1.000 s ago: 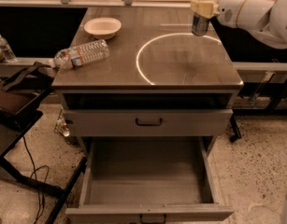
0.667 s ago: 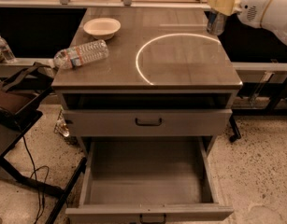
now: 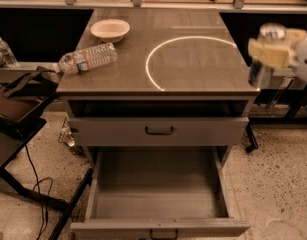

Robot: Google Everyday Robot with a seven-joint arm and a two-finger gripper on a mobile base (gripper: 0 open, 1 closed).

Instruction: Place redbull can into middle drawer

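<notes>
My gripper (image 3: pixel 270 53) is at the right edge of the camera view, just off the cabinet's right front corner, in the air. It is shut on the redbull can (image 3: pixel 263 69), which stands upright in it, silver top up and blue lower part showing below the fingers. The middle drawer (image 3: pixel 158 224) is pulled fully out at the bottom of the cabinet, its grey tray interior bare. It lies below and to the left of the can. The closed drawer tier (image 3: pixel 159 130) with a dark handle sits above it.
On the cabinet top (image 3: pixel 193 79) lie a clear water bottle (image 3: pixel 88 58) on its side at the left edge and a white bowl (image 3: pixel 110 30) at the back left. A dark chair (image 3: pixel 15 109) with cables stands to the left. Another small bottle (image 3: pixel 5 51) stands far left.
My gripper has carried the can from over the cabinet top's back right corner forward and to the right, past the top's right edge. Nothing else has moved.
</notes>
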